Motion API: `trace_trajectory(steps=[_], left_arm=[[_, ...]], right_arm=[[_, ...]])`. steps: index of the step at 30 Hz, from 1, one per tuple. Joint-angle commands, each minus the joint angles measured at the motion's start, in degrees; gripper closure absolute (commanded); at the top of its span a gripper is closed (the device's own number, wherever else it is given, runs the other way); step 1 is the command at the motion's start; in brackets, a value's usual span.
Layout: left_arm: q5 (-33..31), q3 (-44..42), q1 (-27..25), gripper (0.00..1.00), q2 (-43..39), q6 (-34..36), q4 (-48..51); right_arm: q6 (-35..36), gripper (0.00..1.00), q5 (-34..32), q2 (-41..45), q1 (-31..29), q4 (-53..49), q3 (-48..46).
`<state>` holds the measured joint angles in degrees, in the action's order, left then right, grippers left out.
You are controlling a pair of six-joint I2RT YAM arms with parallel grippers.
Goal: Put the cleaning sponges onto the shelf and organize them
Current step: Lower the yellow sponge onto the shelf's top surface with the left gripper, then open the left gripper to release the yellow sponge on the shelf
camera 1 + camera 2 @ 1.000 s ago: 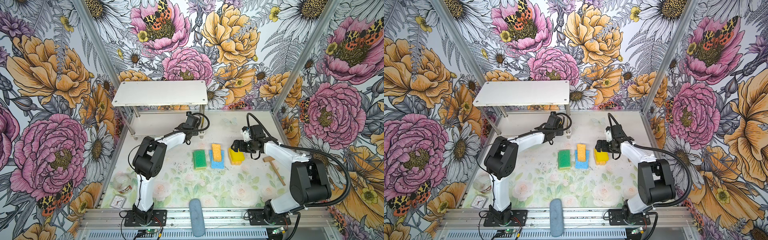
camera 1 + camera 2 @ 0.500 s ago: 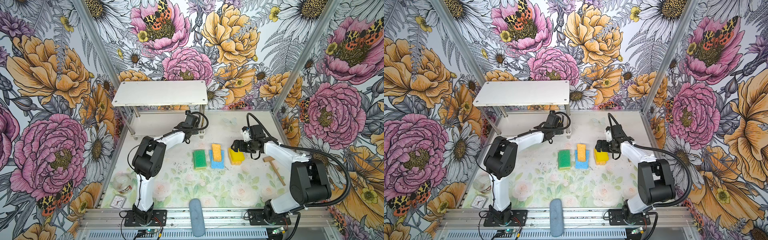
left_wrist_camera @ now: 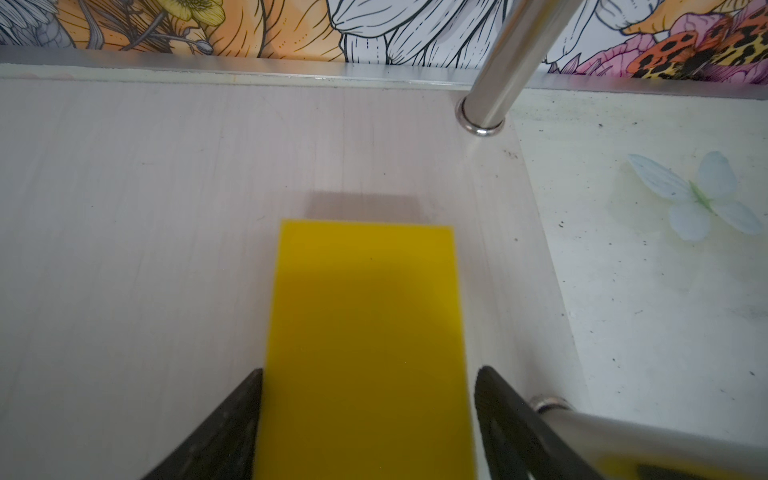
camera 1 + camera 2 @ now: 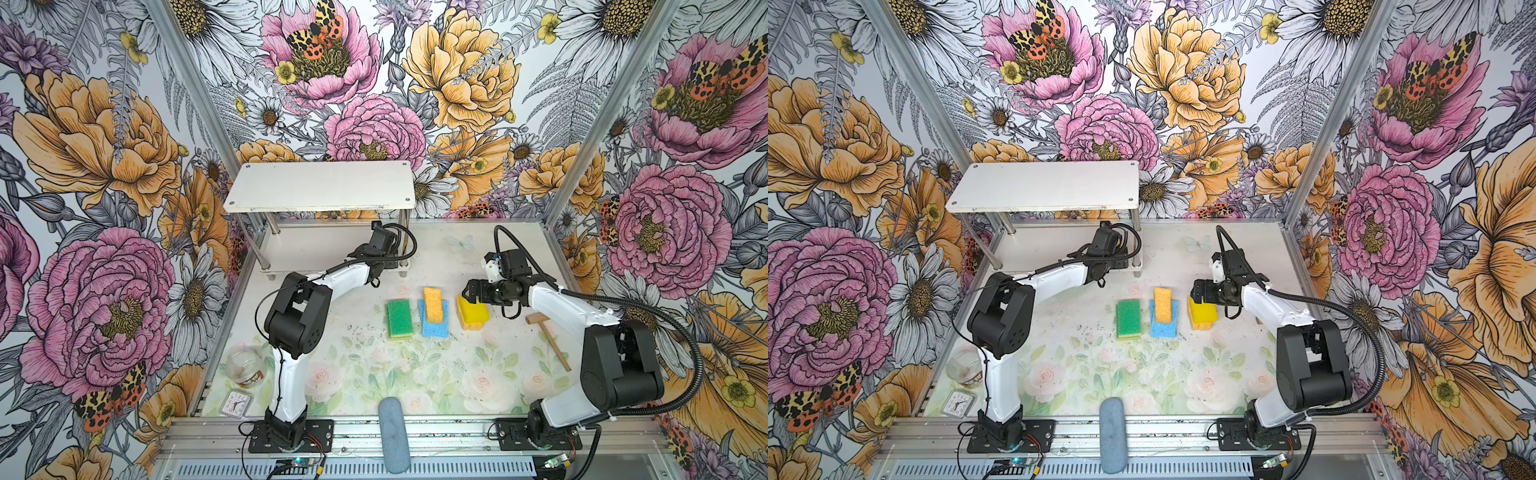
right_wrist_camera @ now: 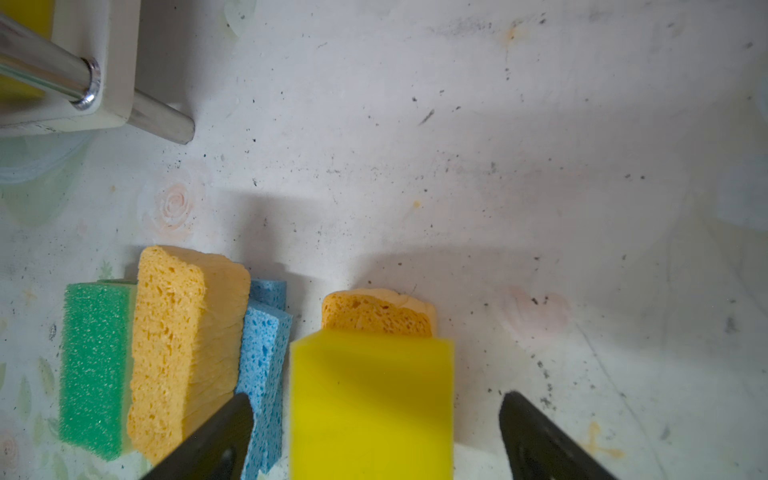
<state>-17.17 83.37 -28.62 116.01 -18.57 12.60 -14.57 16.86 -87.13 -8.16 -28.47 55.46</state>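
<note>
The white shelf point(image 4: 320, 187) point(image 4: 1044, 185) stands at the back left. My left gripper point(image 3: 369, 370) reaches under its top board. It is open, its jaws flanking a bright yellow sponge point(image 3: 365, 332) that lies flat on the lower board point(image 3: 166, 208). On the table lie a green-topped sponge point(image 4: 399, 318), a pale orange sponge point(image 4: 432, 305) resting on a blue one point(image 4: 436, 328), and a second yellow sponge point(image 4: 473, 316). My right gripper point(image 4: 469, 291) point(image 5: 376, 397) is open and straddles that yellow sponge point(image 5: 370, 403), with gaps on both sides. Another orange sponge point(image 5: 376, 311) sits beneath it.
A shiny shelf post point(image 3: 498, 62) stands just right of the placed sponge. A wooden mallet point(image 4: 548, 336) lies by the right arm. A grey-blue cylinder point(image 4: 392, 434) sits at the front edge, with a glass jar point(image 4: 245, 368) and a small clock point(image 4: 236, 403) at the front left.
The left gripper's jaws have spread apart around the yellow sponge on the lower board; the arm barely shifted. The right arm has not moved.
</note>
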Motion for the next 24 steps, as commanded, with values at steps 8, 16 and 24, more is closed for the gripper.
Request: trace_trajectory(steps=[8,16,24], left_arm=[[0.91,-1.63,0.73,0.19,-3.43,-0.70,-1.17],[0.55,-2.73,1.55,0.18,-4.81,-0.56,-1.04],[2.61,-3.52,1.56,0.16,-6.17,0.30,-1.60]], right_arm=[[-0.64,0.05,2.29,3.28,0.39,-0.09,0.68],[-0.53,0.05,3.37,4.58,0.43,-1.56,0.30],[-0.64,0.04,4.32,5.48,0.43,-2.47,-0.21]])
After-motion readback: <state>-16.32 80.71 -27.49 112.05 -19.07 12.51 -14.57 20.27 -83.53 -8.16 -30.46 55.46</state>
